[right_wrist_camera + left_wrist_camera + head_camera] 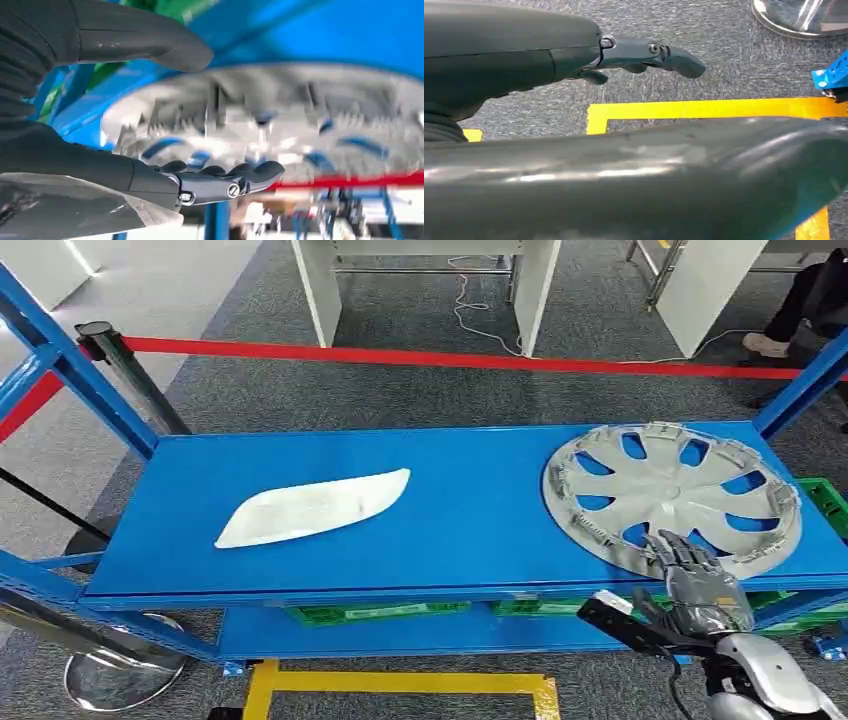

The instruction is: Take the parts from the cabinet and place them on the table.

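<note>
On the blue shelf (470, 510) of the cabinet lie two parts. At its right end is a silver wheel cover (672, 495), lying flat with its inner side up, so the small clips on the rim can be seen; its near edge reaches the front edge of the shelf. Well apart from it, on the left half, lies a white long curved part (312, 507), also flat.

From below on the right comes the right hand (695, 570). Its fingers are spread and stretched forward, and the fingertips (680, 545) are over the near rim of the wheel cover. In the right wrist view the thumb (145, 40) and the other fingers (225, 182) stand wide apart, with the blurred rim between them, and they grip nothing; I cannot tell if they touch it.

Near the floor hangs the left hand (644, 55), its fingers straight and holding nothing, above grey carpet and yellow tape (704, 107).

Behind the cabinet a red barrier band (450, 358) runs across, and green crates (380, 613) sit on the lower shelf
</note>
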